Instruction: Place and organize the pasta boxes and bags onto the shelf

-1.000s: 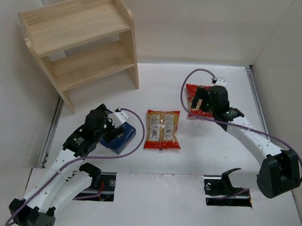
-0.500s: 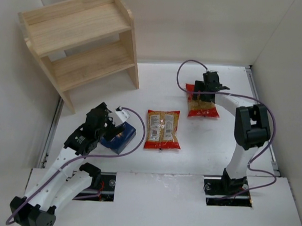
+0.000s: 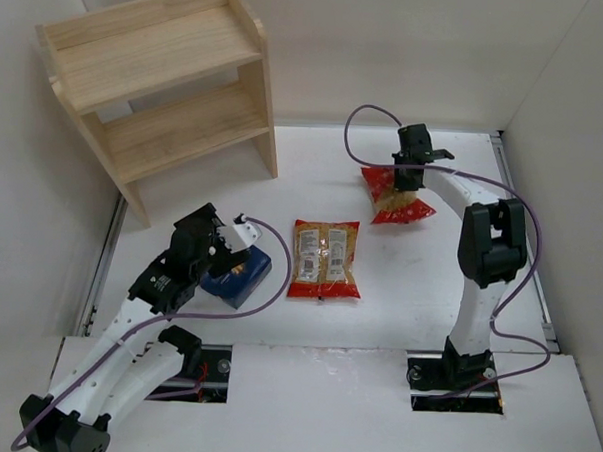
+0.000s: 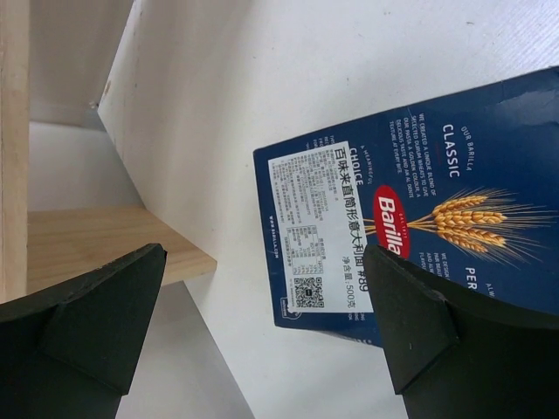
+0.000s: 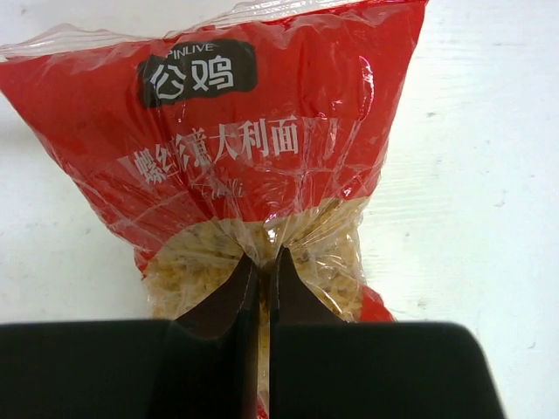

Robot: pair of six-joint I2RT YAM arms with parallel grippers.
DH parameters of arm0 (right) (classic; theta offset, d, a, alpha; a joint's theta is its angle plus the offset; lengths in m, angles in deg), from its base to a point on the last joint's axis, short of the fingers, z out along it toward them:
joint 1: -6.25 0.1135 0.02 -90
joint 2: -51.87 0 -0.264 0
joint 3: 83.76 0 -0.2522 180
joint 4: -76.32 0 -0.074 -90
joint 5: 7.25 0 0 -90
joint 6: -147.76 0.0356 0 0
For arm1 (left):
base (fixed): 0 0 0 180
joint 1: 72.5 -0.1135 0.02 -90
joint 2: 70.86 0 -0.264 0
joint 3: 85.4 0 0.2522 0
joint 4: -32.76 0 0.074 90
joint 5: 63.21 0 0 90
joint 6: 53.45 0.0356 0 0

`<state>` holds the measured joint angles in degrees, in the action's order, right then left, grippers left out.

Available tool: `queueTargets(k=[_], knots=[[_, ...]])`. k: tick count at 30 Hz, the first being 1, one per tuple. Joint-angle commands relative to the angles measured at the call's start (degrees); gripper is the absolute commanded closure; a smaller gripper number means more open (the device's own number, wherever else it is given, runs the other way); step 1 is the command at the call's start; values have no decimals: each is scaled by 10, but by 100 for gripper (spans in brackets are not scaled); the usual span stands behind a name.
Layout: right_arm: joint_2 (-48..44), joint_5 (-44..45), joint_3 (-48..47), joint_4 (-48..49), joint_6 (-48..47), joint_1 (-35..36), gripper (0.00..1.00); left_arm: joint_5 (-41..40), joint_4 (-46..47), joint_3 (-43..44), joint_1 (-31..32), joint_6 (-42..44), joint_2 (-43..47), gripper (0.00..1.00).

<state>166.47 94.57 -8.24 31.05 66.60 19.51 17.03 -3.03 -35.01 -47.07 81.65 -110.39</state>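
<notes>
The left claw (image 4: pixel 264 253) stands wide, its two black fingers well apart, and it hangs over the dark blue Barilla pasta box (image 4: pixel 437 218), which lies flat on the white table (image 3: pixel 314 177). In the left wrist view the box's white-labelled end reaches into the gap between the fingers, closer to the right-hand one; whether either finger touches the cardboard cannot be told. Beyond the other finger, a light wooden board of the shelf (image 4: pixel 96 244) shows, apart from the box. The right claw (image 5: pixel 262 266) is pinched almost closed on the red-banded pasta bag (image 5: pixel 262 131), gripping a gathered fold of clear film just where the red band meets the yellow pasta; the band with its white Chinese lettering spreads out ahead of the fingertips. From above, this bag sits crumpled and tilted directly under the claw. The second pasta bag (image 3: pixel 325 259) lies flat between the two claws, white labels up, just beside the box and well apart from the right claw. The shelf stands beyond the left claw, far from the right one.
</notes>
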Motion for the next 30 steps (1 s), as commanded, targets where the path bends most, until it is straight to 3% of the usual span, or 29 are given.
queueTargets(k=[1, 6, 14, 23, 30], knots=[[-14, -73, 12, -36, 3, 19, 100, -11, 37, -19, 6, 21, 15, 0], [-147, -118, 63, 76, 66, 15, 100, -15, 41, -24, 6, 25, 26, 0], [-260, -91, 55, 94, 65, 37, 100, -19, 53, -28, -2, 24, 35, 0], [-338, -53, 10, 90, 56, 88, 100, -25, 53, -28, -15, 33, 38, 0], [-331, -12, -75, 98, 49, 203, 100, -42, 59, -45, -67, 42, 67, 0]])
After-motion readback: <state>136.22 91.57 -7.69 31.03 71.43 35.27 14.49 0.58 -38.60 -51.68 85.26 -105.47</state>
